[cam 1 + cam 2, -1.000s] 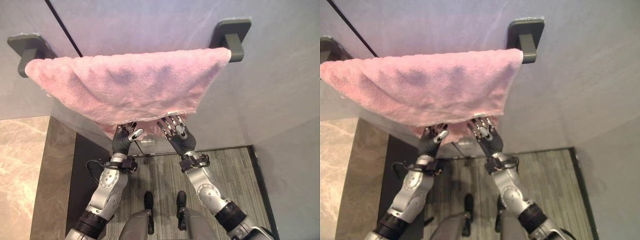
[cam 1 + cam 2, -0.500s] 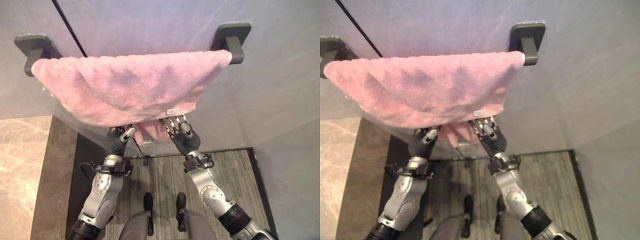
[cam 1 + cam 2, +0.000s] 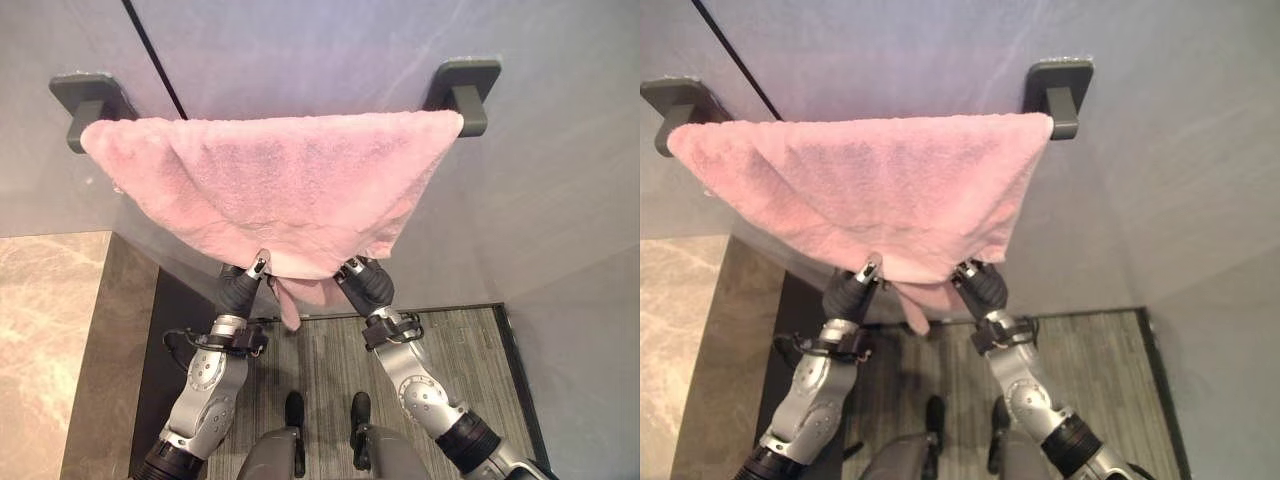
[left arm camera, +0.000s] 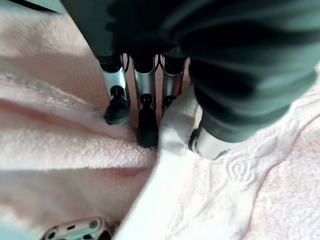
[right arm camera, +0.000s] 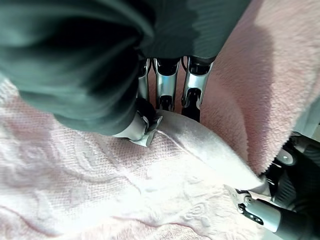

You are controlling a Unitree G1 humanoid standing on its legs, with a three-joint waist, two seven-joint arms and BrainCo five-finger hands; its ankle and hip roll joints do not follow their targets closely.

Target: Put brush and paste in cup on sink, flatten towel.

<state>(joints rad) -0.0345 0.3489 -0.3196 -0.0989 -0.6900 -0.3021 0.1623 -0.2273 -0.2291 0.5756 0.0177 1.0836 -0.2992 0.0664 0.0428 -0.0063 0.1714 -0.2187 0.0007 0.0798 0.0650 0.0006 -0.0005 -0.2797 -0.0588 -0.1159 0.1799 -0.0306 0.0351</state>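
Observation:
A pink towel [image 3: 280, 185] hangs bunched over a rail between two dark wall brackets [image 3: 88, 100] [image 3: 465, 85], its lower edge sagging to a point in the middle. Both hands are raised to that lower edge. My left hand [image 3: 240, 288] pinches the hem: its fingers [image 4: 145, 107] lie on one side of the cloth and its thumb [image 4: 207, 145] on the other. A little to its right, my right hand [image 3: 365, 283] grips the hem the same way, fingers [image 5: 167, 90] behind and thumb [image 5: 137, 131] in front. A narrow flap of towel [image 3: 290, 305] dangles between the hands.
A grey wall [image 3: 560, 180] backs the rail, with a thin black line [image 3: 160, 60] running up it. A marble counter top [image 3: 40, 340] with a dark side panel [image 3: 110, 330] stands at the left. Striped grey floor [image 3: 470, 340] lies below.
Both hands have risen from below the towel, fingers spread, and curled onto its lower hem. The towel's middle now hangs lower. The whole picture has shifted slightly.

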